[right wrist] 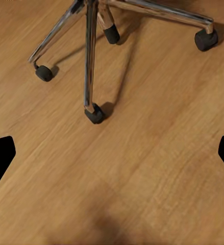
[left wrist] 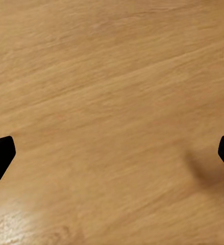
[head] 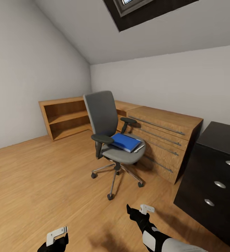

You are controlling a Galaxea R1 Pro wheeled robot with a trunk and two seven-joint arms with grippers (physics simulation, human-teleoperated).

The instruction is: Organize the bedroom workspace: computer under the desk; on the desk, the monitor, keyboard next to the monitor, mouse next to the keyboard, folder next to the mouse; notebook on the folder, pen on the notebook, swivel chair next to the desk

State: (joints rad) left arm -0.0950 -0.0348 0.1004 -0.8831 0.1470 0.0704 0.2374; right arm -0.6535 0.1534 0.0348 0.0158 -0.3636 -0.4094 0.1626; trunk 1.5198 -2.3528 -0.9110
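Plainly, both the left tool (left wrist: 112, 153) and right tool (right wrist: 112, 155) gape wide, empty, over the wood floor (head: 41, 182).

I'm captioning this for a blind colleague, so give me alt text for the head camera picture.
A grey swivel chair stands on a wood floor in a sloped-ceiling room, with a blue folder lying on its seat. Light-wood cabinets line the wall behind it, and a black drawer unit stands at right. Both grippers, left and right, hang low in front.
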